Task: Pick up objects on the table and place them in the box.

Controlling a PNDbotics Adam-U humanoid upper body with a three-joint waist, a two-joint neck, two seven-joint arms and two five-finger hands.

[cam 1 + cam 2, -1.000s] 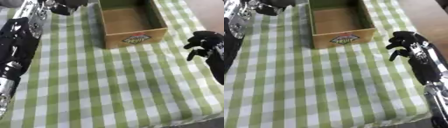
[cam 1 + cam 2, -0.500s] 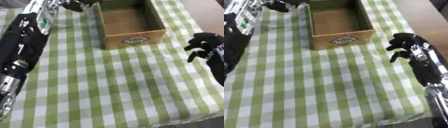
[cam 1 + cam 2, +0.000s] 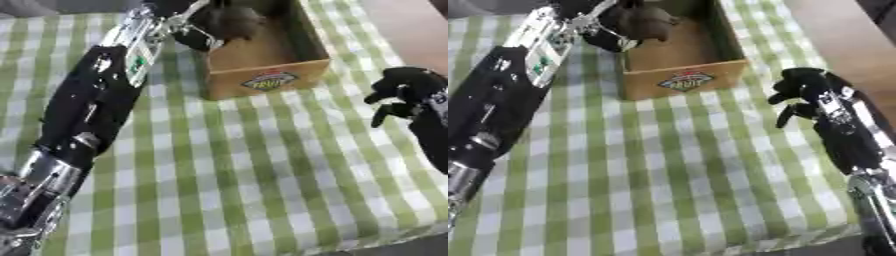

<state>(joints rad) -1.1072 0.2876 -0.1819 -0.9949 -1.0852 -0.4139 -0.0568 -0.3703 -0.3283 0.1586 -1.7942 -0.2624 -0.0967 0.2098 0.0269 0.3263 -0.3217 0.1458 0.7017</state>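
A dark rounded object (image 3: 647, 22) is held over the open cardboard box (image 3: 267, 80) at the far edge of the checked table (image 3: 245, 175), gripped by the curled left hand (image 3: 206, 25). The right hand (image 3: 802, 92) is seen curled, empty, near the right edge.

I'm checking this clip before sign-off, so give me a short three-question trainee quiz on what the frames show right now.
1. True or false: the left hand is over the cardboard box.
2. Where is the right hand? A) inside the box B) beside the box, over the green checked tablecloth C) out of view
3. Fill in: the printed label sits on the box's ____ wall, the one facing the robot.

Key: 1 true. 2 B. 3 near. The left hand holds a dark rounded object at the box's left rim.
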